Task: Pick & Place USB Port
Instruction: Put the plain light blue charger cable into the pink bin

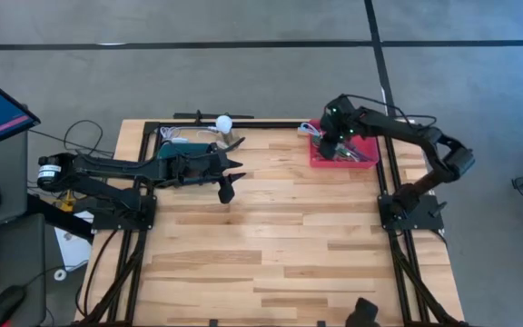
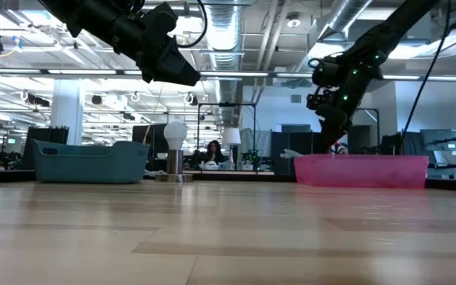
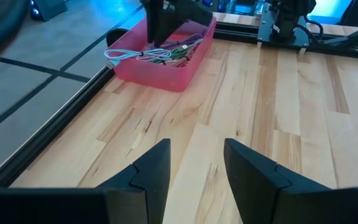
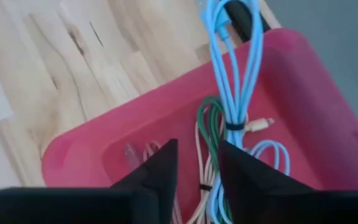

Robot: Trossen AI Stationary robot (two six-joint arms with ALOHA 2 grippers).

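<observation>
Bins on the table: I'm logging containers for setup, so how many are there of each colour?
Pink bin: 1
Teal bin: 1
Total: 2

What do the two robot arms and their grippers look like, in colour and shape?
Both arms are dark, nearly black, and built of jointed segments. The left arm has a white band. The right arm shows small green lights near its wrist. The left gripper and right gripper have two dark, wedge-shaped fingers.
</observation>
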